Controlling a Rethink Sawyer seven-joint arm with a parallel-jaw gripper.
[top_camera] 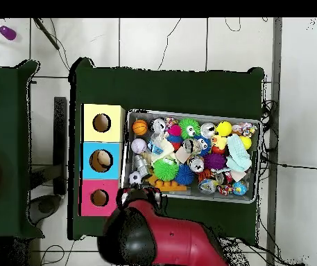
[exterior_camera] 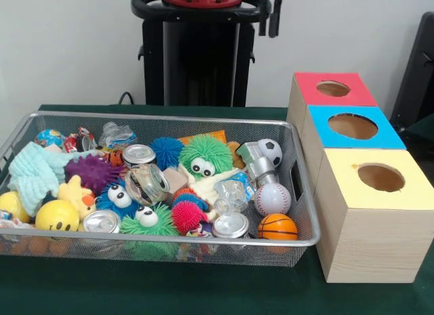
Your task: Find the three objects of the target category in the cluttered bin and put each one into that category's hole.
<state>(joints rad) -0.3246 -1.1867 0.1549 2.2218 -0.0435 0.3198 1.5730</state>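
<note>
Green-clothed table (exterior_camera: 61, 291): wire-mesh bin (exterior_camera: 302, 186) heaped with toys, walls containing the clutter; three wooden boxes (exterior_camera: 369, 244) abut its side, holes upward for dropping. Candidate balls, basketball (exterior_camera: 277, 226), baseball (exterior_camera: 272, 198), soccer ball (exterior_camera: 270, 151), lie nearest the boxes. Gripper (exterior_camera: 268, 13) retracted above the far rim; whether parted or clenched, cannot tell.

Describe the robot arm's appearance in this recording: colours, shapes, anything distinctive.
The arm is bulky and rounded, with a glossy red shell and a black domed joint cover. In the front view, a black ring with a red disc inside tops the black pedestal. The dark gripper shows little detail.
</note>
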